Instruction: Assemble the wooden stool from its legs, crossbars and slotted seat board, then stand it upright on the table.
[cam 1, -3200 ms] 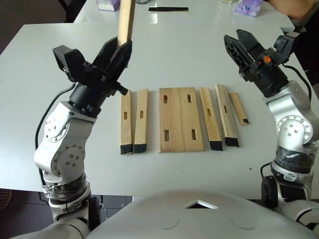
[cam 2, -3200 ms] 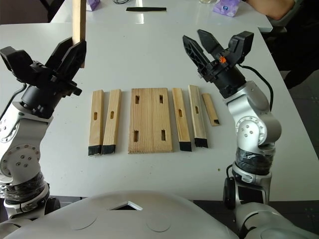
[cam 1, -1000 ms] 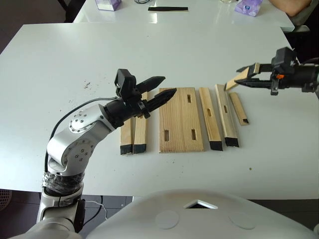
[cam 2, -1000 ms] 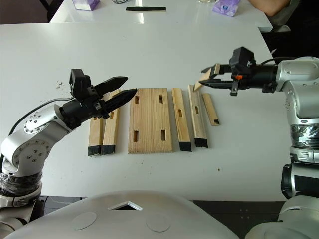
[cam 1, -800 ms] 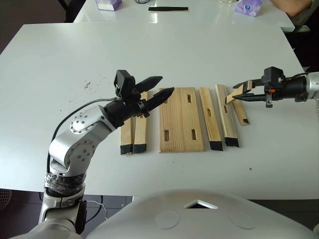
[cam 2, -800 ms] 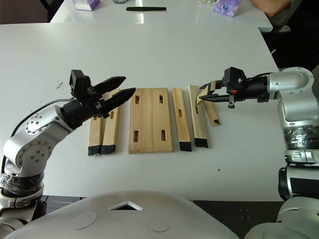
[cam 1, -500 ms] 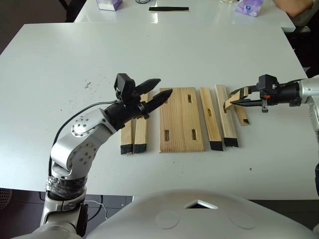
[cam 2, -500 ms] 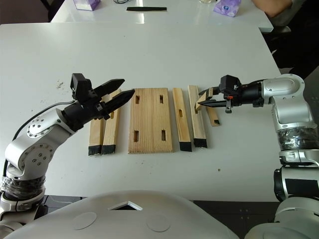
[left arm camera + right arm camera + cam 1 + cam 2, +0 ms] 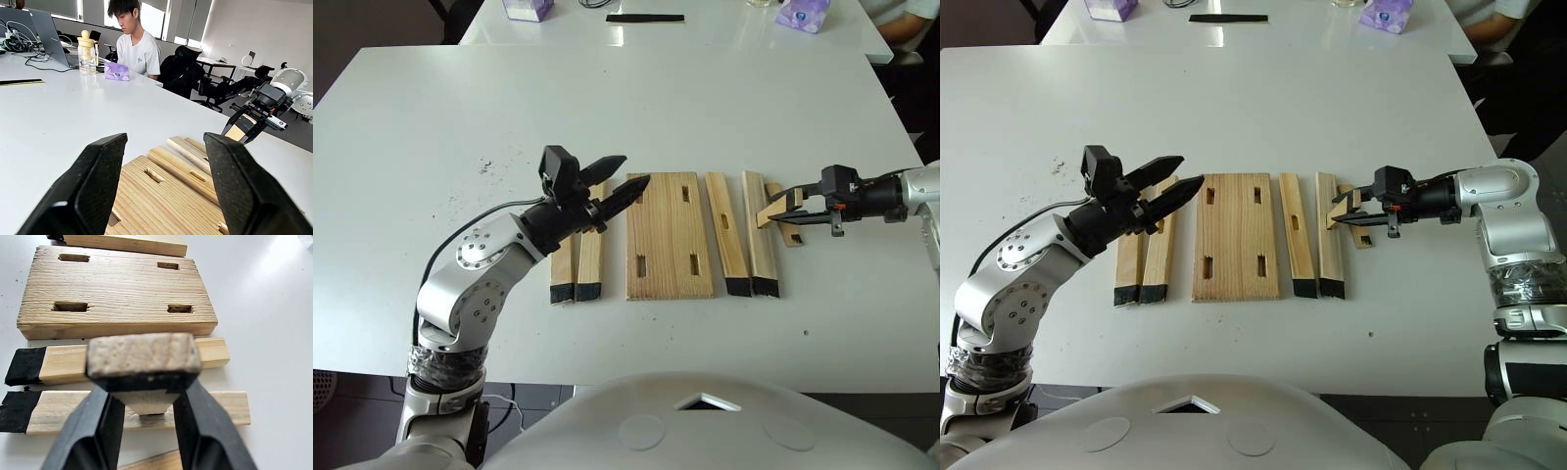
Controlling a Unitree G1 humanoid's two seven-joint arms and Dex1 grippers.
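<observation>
Down from their raised poses of 3.2 s ago, both arms now sit low over the parts. The left gripper (image 9: pixel 636 168) has lost the stick it held upright, and the right gripper (image 9: pixel 775 209), open then, is clamped on a crossbar (image 9: pixel 144 355). In the last half second it has slid slightly toward the front edge.

That crossbar hangs tilted, low over the outer right leg (image 9: pixel 759 235) and just beside a second crossbar (image 9: pixel 790 235) lying flat. The left gripper's fingers are spread apart and empty, above the board's (image 9: pixel 669 235) far left corner.

The board lies flat mid-table, with two left legs (image 9: pixel 590 235) touching each other and an inner right leg (image 9: pixel 726 233) beside it. The row is well apart from the table's (image 9: pixel 460 117) far and left edges and nearer the front one. Dark specks (image 9: pixel 487 164) lie to the left.

A second table (image 9: pixel 724 24) behind carries a black strip (image 9: pixel 644 18). The room holds chairs (image 9: pixel 186 73), a laptop (image 9: pixel 49 34) and a bottle (image 9: pixel 87 46).
</observation>
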